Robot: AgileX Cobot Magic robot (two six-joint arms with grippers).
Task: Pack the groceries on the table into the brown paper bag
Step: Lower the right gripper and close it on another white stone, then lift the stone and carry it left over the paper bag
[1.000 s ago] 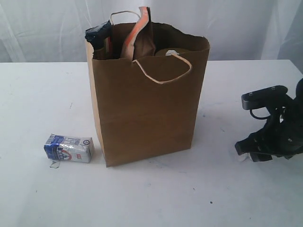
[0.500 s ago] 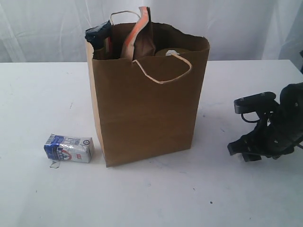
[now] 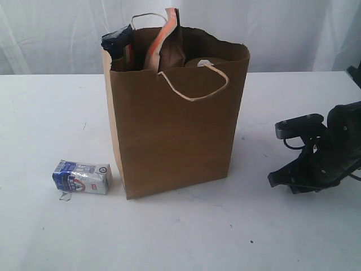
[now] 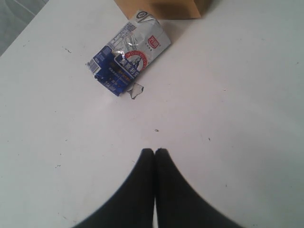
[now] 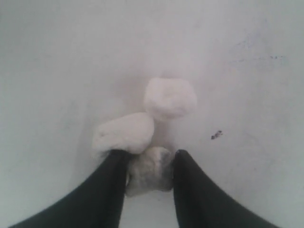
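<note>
The brown paper bag point(image 3: 175, 124) stands upright mid-table with groceries poking out of its top: a dark packet point(image 3: 117, 40), a brown pouch point(image 3: 168, 39) and a gold lid point(image 3: 203, 61). The small blue-white carton point(image 3: 82, 177) lies on the table left of the bag; the left wrist view shows the carton point(image 4: 129, 57) ahead of my left gripper point(image 4: 154, 151), which is shut and empty. My right gripper point(image 3: 280, 179) sits low on the table right of the bag. Its jaws point(image 5: 149, 156) press both sides of a small white lump point(image 5: 149, 172).
Two more white lumps point(image 5: 170, 98) point(image 5: 124, 132) lie on the table just beyond the right fingertips. The table point(image 3: 186, 237) is white with small dark specks. A pale curtain hangs behind it. A corner of the bag point(image 4: 161, 7) shows in the left wrist view.
The right arm has shifted left toward the bag and dipped slightly. The bag and the carton have not moved.
</note>
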